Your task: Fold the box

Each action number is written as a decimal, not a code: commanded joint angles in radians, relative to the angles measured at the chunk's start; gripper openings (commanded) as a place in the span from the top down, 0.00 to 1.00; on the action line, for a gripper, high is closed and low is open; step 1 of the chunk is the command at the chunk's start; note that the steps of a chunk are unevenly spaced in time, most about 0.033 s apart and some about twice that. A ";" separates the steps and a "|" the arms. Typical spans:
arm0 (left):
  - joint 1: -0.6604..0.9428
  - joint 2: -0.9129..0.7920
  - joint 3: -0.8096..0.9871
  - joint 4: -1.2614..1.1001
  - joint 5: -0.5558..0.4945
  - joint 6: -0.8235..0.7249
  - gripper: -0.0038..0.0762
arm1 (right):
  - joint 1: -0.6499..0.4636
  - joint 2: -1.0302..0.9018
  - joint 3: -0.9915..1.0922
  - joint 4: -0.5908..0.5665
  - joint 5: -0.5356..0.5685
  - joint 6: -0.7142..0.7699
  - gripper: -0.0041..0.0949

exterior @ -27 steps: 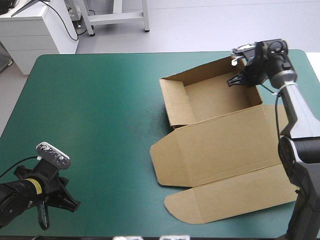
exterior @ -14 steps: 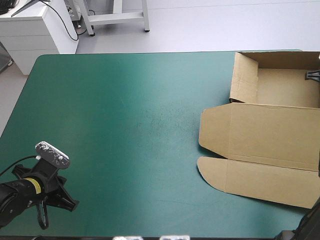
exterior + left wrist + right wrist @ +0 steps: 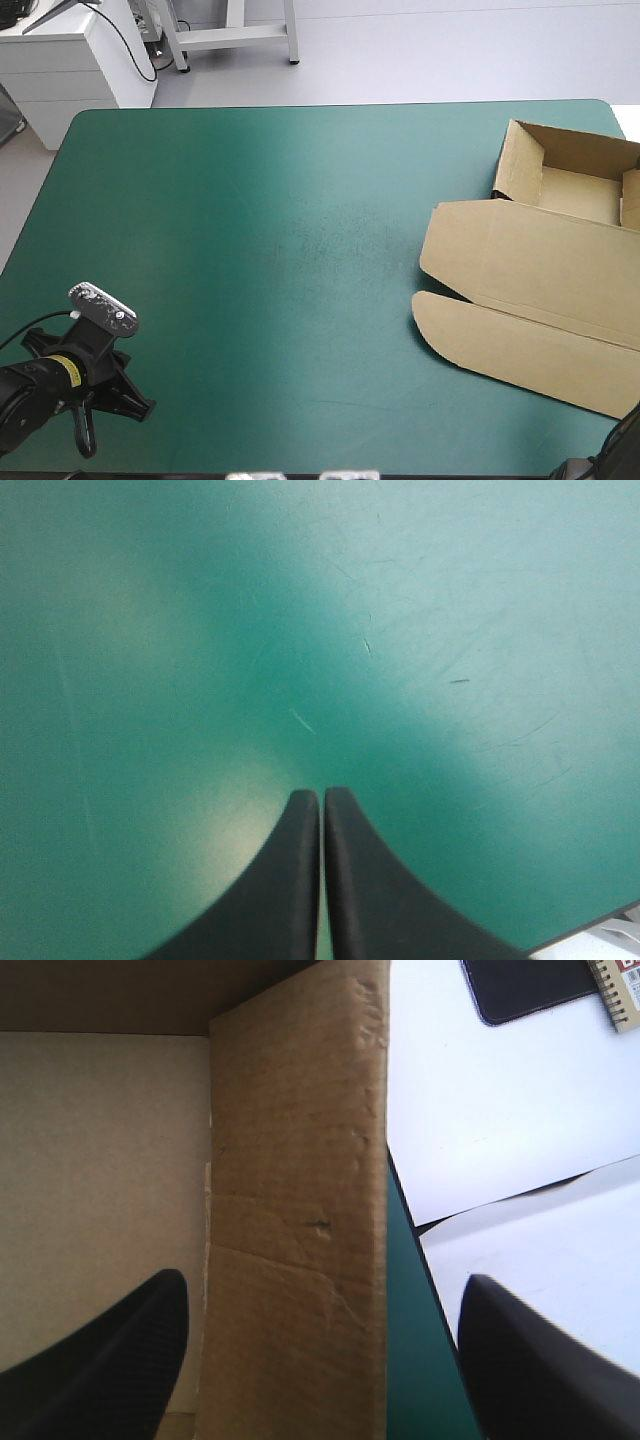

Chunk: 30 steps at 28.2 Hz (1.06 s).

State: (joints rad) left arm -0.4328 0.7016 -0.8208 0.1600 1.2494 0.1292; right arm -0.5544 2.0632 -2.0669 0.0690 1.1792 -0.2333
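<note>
High view: a rounded table under a teal-green cover fills the frame and is mostly bare. A brown board box, a cut sheet partly erected, sits at the right of the frame and runs off the right edge. Its tray, with walls raised, is at upper right. The lid panel and the rounded tuck flap lie flat toward lower right. Judgement: with the walls up and the lid untouched, the fold is part done.

The left arm is parked at lower left of the frame, well apart from the box, probably to leave the working side free. Left wrist view: the left gripper has its black fingers pressed together in one arch. It holds nothing, and only bare cover lies ahead of it.

Right wrist view: the right gripper has its fingers spread wide, straddling the tray's side wall. One finger is over the tray floor and the other is outside, past the table's edge. No contact with the board is visible. Judgement: this stance suits pinching or pressing that wall.

Hidden or cut off:
- The right gripper lies outside the high view; only a dark piece of its arm shows at the lower right corner.
- The box's right portion is out of frame.
- Beyond the table's edge lie white sheets, a dark flat slab and a spiral-bound pad corner. The slab and pad are cropped and I cannot identify them.
</note>
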 commanded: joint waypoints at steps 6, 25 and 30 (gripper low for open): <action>-0.002 -0.001 -0.022 0.010 -0.006 -0.002 0.96 | -0.006 -0.057 -0.032 -0.014 -0.012 0.015 0.24; -0.002 -0.001 -0.022 0.003 -0.050 -0.008 0.96 | 0.001 -0.231 -0.033 0.169 0.065 -0.063 0.97; -0.002 -0.001 -0.022 0.003 -0.070 -0.012 0.96 | 0.078 -0.345 -0.027 0.209 0.065 -0.073 0.97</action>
State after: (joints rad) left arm -0.4328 0.7016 -0.8208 0.1604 1.2333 0.1282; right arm -0.5173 1.8305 -2.0669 0.2421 1.2478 -0.2880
